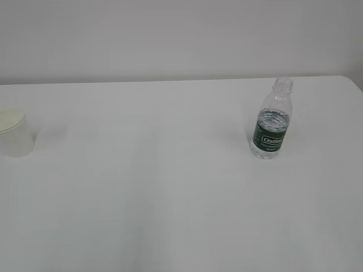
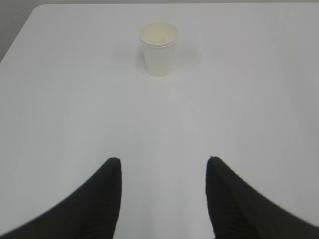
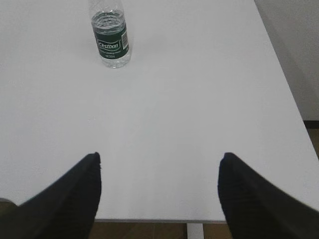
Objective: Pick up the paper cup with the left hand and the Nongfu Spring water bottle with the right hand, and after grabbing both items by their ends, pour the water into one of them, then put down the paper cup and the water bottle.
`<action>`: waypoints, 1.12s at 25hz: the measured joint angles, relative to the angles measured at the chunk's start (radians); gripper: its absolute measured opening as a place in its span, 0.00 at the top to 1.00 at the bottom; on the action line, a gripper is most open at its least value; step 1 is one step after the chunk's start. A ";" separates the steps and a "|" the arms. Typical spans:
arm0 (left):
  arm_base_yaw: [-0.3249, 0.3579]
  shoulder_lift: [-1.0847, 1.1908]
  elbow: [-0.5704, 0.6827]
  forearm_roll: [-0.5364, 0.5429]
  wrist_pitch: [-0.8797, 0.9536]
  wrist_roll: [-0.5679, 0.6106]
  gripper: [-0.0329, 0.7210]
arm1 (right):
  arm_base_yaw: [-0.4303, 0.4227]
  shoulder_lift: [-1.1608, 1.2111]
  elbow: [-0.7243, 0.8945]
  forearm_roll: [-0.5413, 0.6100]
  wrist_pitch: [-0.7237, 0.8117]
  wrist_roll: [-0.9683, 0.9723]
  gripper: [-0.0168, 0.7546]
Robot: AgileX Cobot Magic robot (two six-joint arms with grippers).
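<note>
The paper cup (image 1: 14, 133) stands upright at the far left of the white table; in the left wrist view the paper cup (image 2: 159, 48) is far ahead of my left gripper (image 2: 164, 162), which is open with nothing between its black fingers. The Cestbon water bottle (image 1: 272, 120), clear with a dark green label and no cap, stands upright on the right and holds water (image 1: 274, 120) up to about its middle. The bottle (image 3: 110, 37) is far ahead and left of my right gripper (image 3: 161, 157), which is open and empty. Neither arm shows in the exterior view.
The white table (image 1: 170, 187) meets a pale wall at the back. Its near edge (image 3: 164, 220) lies just under the right gripper, with brown floor and a white table leg (image 3: 194, 231) below. The table's right edge (image 3: 284, 89) runs well to the right of the bottle.
</note>
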 joint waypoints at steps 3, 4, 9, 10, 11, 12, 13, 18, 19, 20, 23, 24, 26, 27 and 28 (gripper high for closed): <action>0.000 0.000 0.000 0.000 0.000 0.000 0.44 | 0.000 0.000 0.000 0.000 0.000 0.000 0.26; 0.000 0.000 0.000 0.000 0.000 0.000 0.44 | 0.000 0.000 0.000 0.000 0.000 0.000 0.26; 0.000 0.000 0.000 0.000 0.000 0.000 0.44 | 0.000 0.000 0.000 0.000 0.000 0.000 0.26; 0.000 0.000 0.000 0.000 0.000 0.000 0.44 | 0.000 0.000 0.000 0.000 0.000 0.000 0.26; 0.000 0.000 0.000 0.000 0.000 0.000 0.44 | 0.000 0.000 0.000 0.000 0.000 0.000 0.26; 0.000 0.000 0.000 0.000 0.000 0.000 0.44 | 0.000 0.000 0.000 0.000 0.000 0.000 0.26; 0.000 0.000 0.000 0.000 0.000 0.000 0.44 | 0.000 0.000 0.000 0.000 0.000 0.000 0.26; 0.000 0.000 0.000 0.000 0.000 0.000 0.46 | 0.000 0.000 0.000 0.000 0.000 0.000 0.26; 0.000 0.000 0.000 0.000 0.000 0.000 0.46 | 0.000 0.000 0.000 0.000 0.000 0.000 0.26; 0.000 0.000 0.000 0.000 0.000 0.000 0.46 | 0.000 0.000 0.000 0.000 0.000 0.000 0.26; 0.000 0.000 0.000 0.000 0.000 0.000 0.46 | 0.000 0.000 0.000 0.000 0.000 0.000 0.26; 0.000 0.000 0.000 0.000 0.000 0.000 0.46 | 0.000 0.000 0.000 0.000 0.000 0.000 0.26; 0.000 0.000 0.000 0.000 0.000 0.000 0.46 | 0.000 0.000 0.000 0.000 0.000 0.000 0.26; 0.000 0.000 0.000 0.000 0.000 0.000 0.45 | 0.000 0.000 0.000 0.000 0.000 0.000 0.26; 0.000 0.000 0.000 0.000 0.000 0.000 0.45 | 0.000 0.000 0.000 0.000 0.000 0.000 0.26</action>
